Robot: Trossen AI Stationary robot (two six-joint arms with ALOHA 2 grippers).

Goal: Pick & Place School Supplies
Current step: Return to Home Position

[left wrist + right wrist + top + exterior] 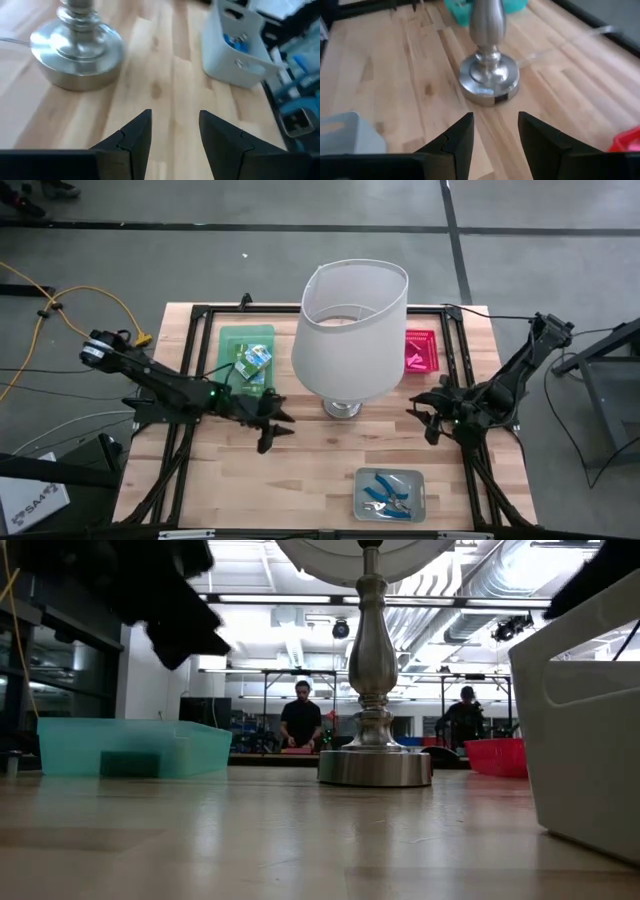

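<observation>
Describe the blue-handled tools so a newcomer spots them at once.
Find the big white lampshade in the middle of the table. In the high view, the pale grey tray lies below it near the table's edge, and the blue-handled tools lie inside. The green tray and red tray flank the lampshade instead.

Lamp base point(375, 766) stands centre. Green tray point(60, 745) at 9 o'clock, dark box point(130, 763) visible through its wall. Red tray point(497, 756) at 3 o'clock, pale bin point(590, 730) at 4.
</observation>
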